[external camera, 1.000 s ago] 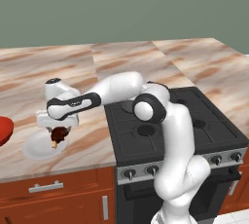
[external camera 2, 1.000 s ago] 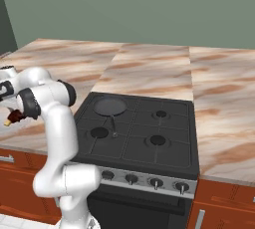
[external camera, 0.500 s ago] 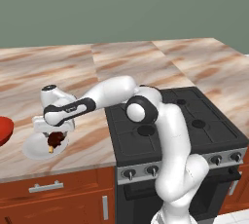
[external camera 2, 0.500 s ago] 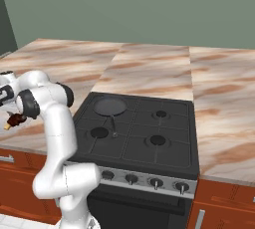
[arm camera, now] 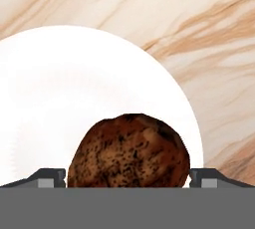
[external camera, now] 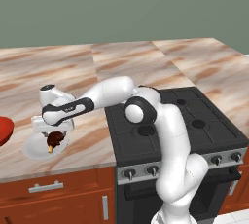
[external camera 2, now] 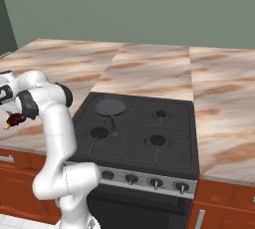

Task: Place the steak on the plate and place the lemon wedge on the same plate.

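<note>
Lay on the white plate (arm camera: 74, 88) at the bottom middle of the hand view, the brown steak (arm camera: 128, 151), right between the two wide-open fingertips (arm camera: 47, 177) of the gripper (external camera: 54, 135), gripped by neither, down at the lower left of the left base view.

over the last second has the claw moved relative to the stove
Yes. The claw has dropped toward the plate, edging away from the stove, with the steak below.
</note>
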